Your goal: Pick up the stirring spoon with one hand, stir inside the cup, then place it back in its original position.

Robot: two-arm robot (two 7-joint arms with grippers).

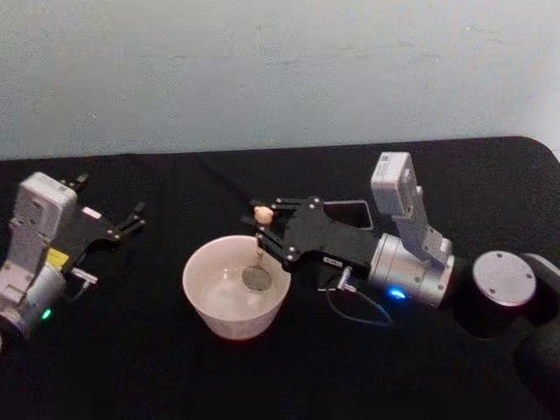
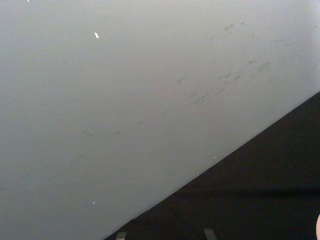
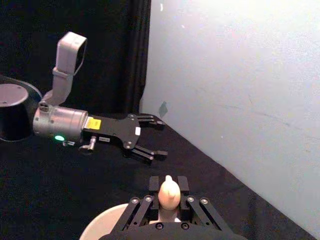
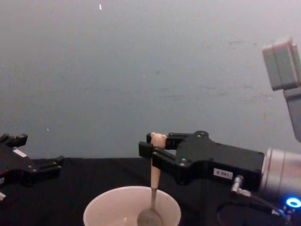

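Reaching over the cup (image 1: pixel 229 321), the right pincer (image 1: pixel 263 226) clamps the stirring spoon (image 4: pixel 154 180) upright; the left pincer (image 1: pixel 110 198) lies parted.

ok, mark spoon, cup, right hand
spoon (image 4: pixel 154 178): chest view, beige handle.
cup (image 1: pixel 234 322): head view, outer wall.
right hand (image 4: pixel 149 142): chest view, between fingertips gripping the spoon.

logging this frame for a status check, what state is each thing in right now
stirring spoon: upright, gripped near the bear head, bowl down inside the cup
cup: upright on the table, spoon's bowl in it
holder: standing behind the right gripper, partly hidden
right gripper: shut on the stirring spoon, above the cup
left gripper: open, holding nothing, off to the left
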